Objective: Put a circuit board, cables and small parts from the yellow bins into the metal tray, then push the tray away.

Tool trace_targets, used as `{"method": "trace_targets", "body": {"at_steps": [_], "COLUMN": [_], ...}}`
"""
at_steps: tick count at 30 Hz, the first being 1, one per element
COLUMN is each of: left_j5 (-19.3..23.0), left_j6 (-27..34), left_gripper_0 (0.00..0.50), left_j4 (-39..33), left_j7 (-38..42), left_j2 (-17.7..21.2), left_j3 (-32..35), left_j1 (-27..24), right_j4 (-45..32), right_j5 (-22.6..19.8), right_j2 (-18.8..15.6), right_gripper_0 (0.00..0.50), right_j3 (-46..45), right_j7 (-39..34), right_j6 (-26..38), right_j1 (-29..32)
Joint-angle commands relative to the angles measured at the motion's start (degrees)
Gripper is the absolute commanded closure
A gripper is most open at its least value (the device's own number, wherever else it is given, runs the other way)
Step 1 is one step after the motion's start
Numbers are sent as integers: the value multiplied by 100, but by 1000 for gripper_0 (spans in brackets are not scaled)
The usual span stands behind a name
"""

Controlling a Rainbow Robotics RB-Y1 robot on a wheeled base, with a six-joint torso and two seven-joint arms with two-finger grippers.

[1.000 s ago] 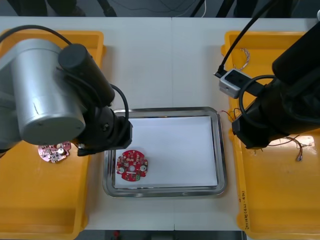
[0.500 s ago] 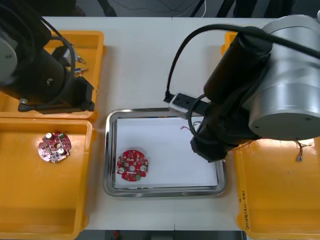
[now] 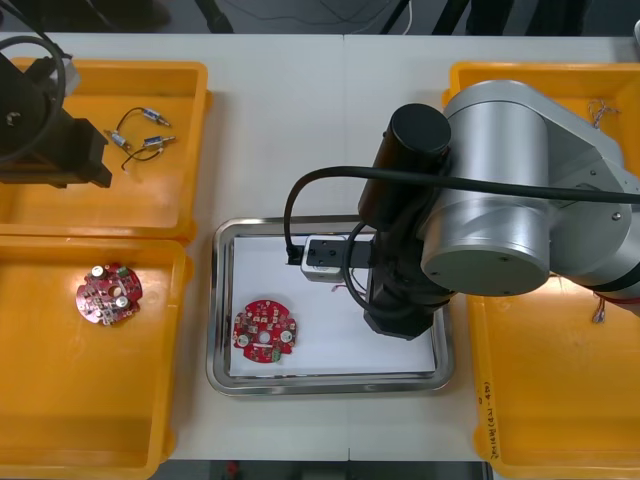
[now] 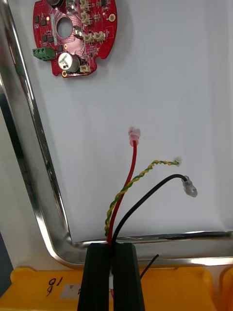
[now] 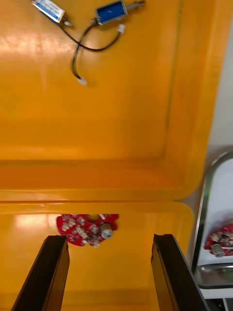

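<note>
- Looking through the right wrist view, we saw the right gripper (image 4: 111,248) with its black fingers pressed nearly together on a bundle of cables (image 4: 131,175): a red strand, a twisted yellow-and-green pair and a black lead.
- Its fingertips hung above the white inside of the metal tray (image 4: 29,160), on the side next to a yellow bin (image 4: 48,286). The free cable ends reached out over the tray's white inside, and we could not tell whether they touched it.
- A round red circuit board (image 3: 265,331) lay flat in the tray, well apart from the cable ends.
- From the front, the right arm (image 3: 500,200) hid much of the tray's right half.
- The left gripper (image 5: 109,272) was spread wide with nothing between its fingers, hanging over the far left bin.
- A second board (image 3: 108,294) lay in the near left bin (image 3: 60,420), and small metal parts (image 3: 140,140) with black leads lay in the far left bin (image 3: 170,190).
</note>
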Motion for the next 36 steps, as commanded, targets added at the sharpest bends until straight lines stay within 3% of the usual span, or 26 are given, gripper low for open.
{"method": "trace_targets", "body": {"at_steps": [1, 7, 17, 30, 36], "left_j5": [-346, -794, -1067, -1014, -997], "left_j6": [45, 45, -882, -1506, -1761], "left_gripper_0": [0, 0, 0, 0, 0], "left_j4": [358, 850, 1412, 2590, 3188], "left_j7": [-490, -1228, -2160, -2793, -2916], "left_j2": [286, 286, 278, 260, 146], "left_j3": [426, 549, 549, 645, 628], "left_j1": [64, 55, 55, -191, -463], "right_j4": [127, 329, 373, 382, 786], "right_j5": [235, 684, 1308, 1668, 1554], "right_j2": [214, 363, 407, 504, 592], "right_gripper_0": [500, 500, 500, 500, 500], "right_j3": [236, 631, 1115, 1123, 1132], "right_j7": [387, 440, 405, 369, 352], "right_j6": [-51, -51, -341, -833, -1106], "right_j1": [-53, -9, 264, 808, 826]}}
